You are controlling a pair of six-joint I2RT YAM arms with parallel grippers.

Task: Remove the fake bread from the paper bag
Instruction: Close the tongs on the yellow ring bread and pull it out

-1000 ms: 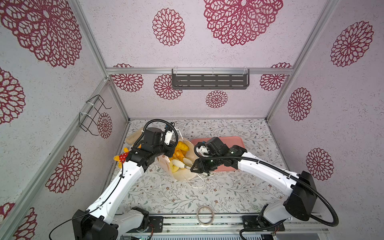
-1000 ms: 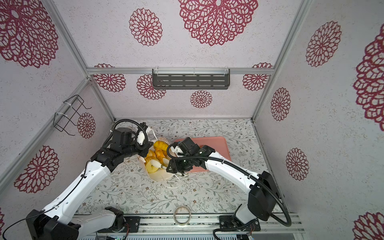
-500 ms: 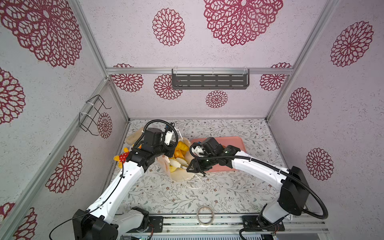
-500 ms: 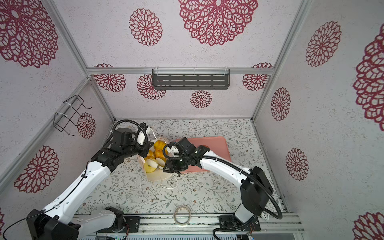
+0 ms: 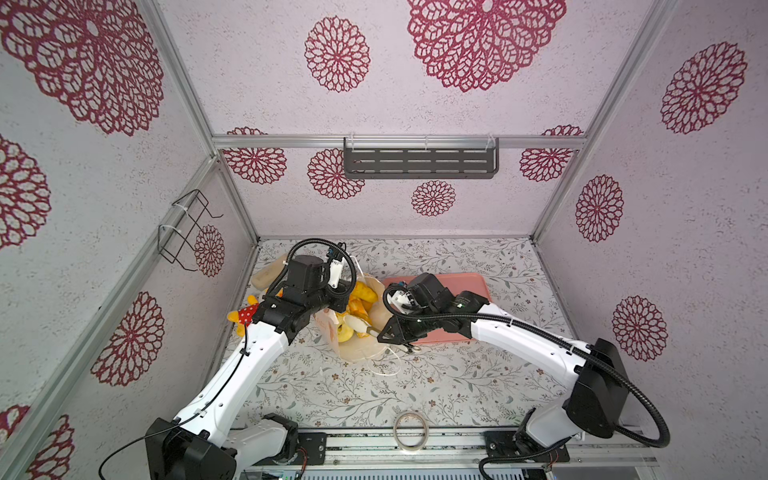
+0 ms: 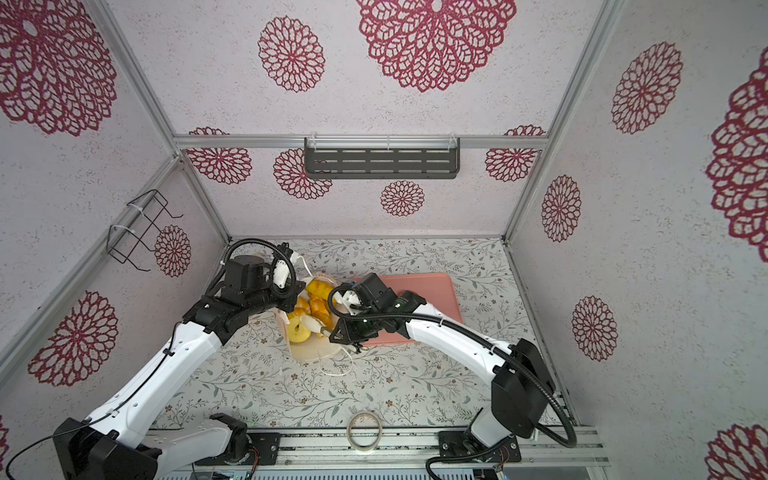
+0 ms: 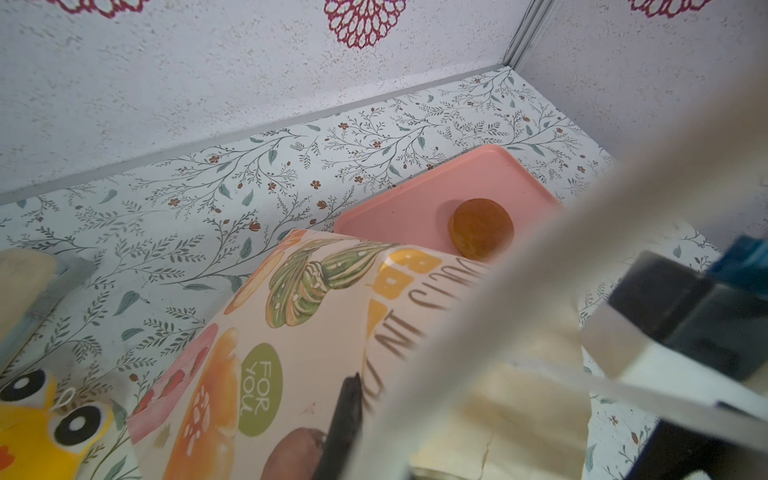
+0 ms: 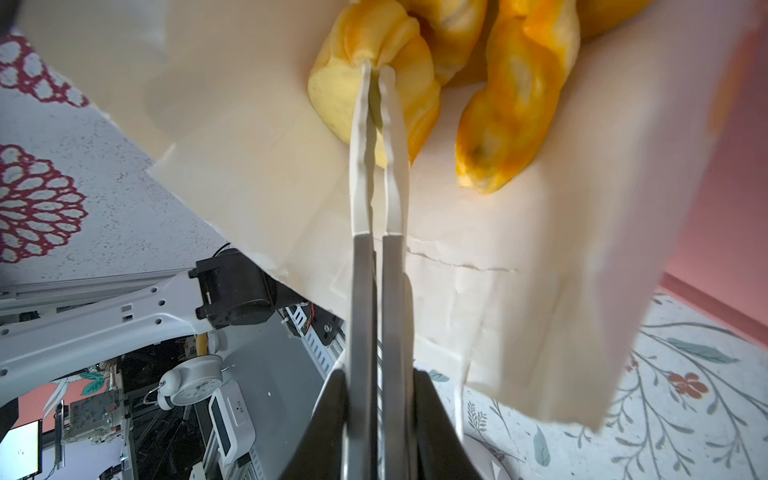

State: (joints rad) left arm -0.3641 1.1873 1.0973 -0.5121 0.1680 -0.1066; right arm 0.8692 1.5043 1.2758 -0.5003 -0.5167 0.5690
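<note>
- At the left edge of the desk [image 5: 415, 374], in the top left view, a yellow plush toy [image 5: 245, 316] in a red polka-dot dress lies by the wall. A pale beige block [image 5: 268, 275] sits just above it in the frame.
- Left of centre, my left gripper [image 5: 340, 302] is closed at the upper rim of the paper bag [image 5: 360, 352]. The left wrist view shows one dark finger [image 7: 345, 419] lying on the bag's printed outer face. The other finger is hidden, so I cannot tell whether paper is pinched.
- The bag lies tilted at the middle of both top views, with its mouth open towards the camera.
- On its side a green oval label [image 7: 260, 388] reads "FOR YOU", among painted breads. The larger orange and brown lettering is turned about and cut off, and I cannot read it whole.
- The fake bread [image 5: 357, 301], glossy yellow and orange, is piled inside the bag's mouth.
- My right gripper [image 8: 377, 75] reaches into the mouth from the right. Its fingers are drawn narrow and pinch the edge of the ring-shaped bread [image 8: 340, 95], whose yellow shows in the slit between them. A braided stick [image 8: 515, 104] lies just beside it in the bag.
- At lower centre, near the front rail, lies a roll of tape [image 5: 410, 430].
- Right of the bag sits a pink tray [image 5: 465, 286]. The left wrist view shows a round brown bun [image 7: 481, 227] on it, outside the bag.
</note>
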